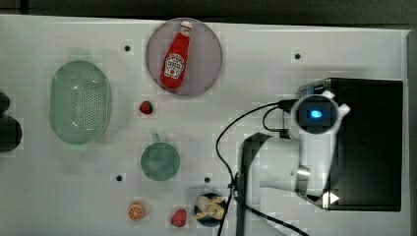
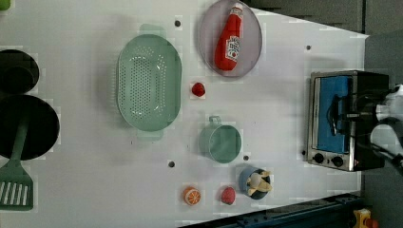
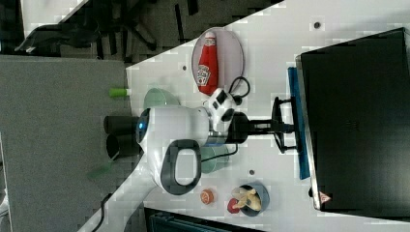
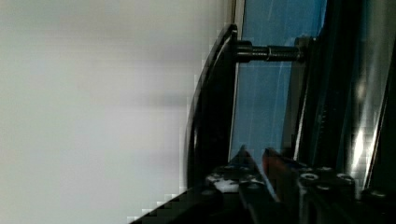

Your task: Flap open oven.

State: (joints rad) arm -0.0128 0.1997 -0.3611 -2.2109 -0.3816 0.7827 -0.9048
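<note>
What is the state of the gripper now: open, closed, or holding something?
Gripper: jaws closed on the dark bar handle of the oven; the blue glass door is not yet flapped down.

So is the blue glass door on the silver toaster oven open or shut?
Shut: the blue glass door stands flush in the silver toaster oven frame.

Ketchup bottle (image 1: 175,58) on plate (image 1: 209,44)

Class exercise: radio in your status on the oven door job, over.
Gripper at the oven's handle, fingers narrowly apart. Blue glass door not yet flapped down. Nothing blocking its front.
</note>
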